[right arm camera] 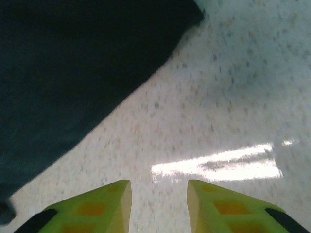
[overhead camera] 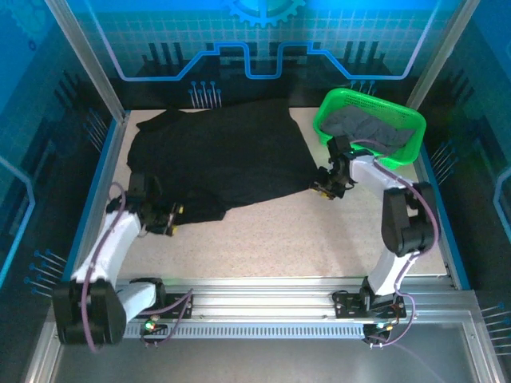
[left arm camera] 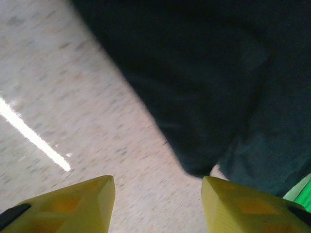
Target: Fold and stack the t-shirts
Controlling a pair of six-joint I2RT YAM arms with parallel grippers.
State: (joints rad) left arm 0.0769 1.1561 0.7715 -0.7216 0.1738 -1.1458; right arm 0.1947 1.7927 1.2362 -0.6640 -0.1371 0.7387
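**Item 1: black t-shirt** (overhead camera: pixel 215 155). It lies spread and somewhat rumpled over the far-left part of the table (overhead camera: pixel 319 239). Its near hem runs diagonally between the two arms.

**Item 2: grey t-shirt** (overhead camera: pixel 375 128). It sits bunched inside the green basket (overhead camera: pixel 326 120) at the far right.

**Left gripper** (overhead camera: pixel 169 221). It sits low at the near-left edge of the black t-shirt. Its jaws stand apart with nothing between them, and the wrist view shows bare table under the gap, with the cloth just ahead.

**Right gripper** (overhead camera: pixel 323 186). It is at the shirt's near-right corner, close to the basket. Its jaws are parted more narrowly and are also empty, over bare table beside the hem.

**Step in hand (judged).** Each arm takes hold of one end of the near hem for the first fold.

**Handling notes.**
- Each gripper likely needs to move forward until the hem lies between its fingers, with the lower finger sliding flat along the table under the cloth.
- Both should close at matching points on the hem and lift together, keeping the edge taut so the limp fabric does not sag or bunch.
- A shallow bite may slip.
- The right arm should stay clear of the basket's mesh wall.
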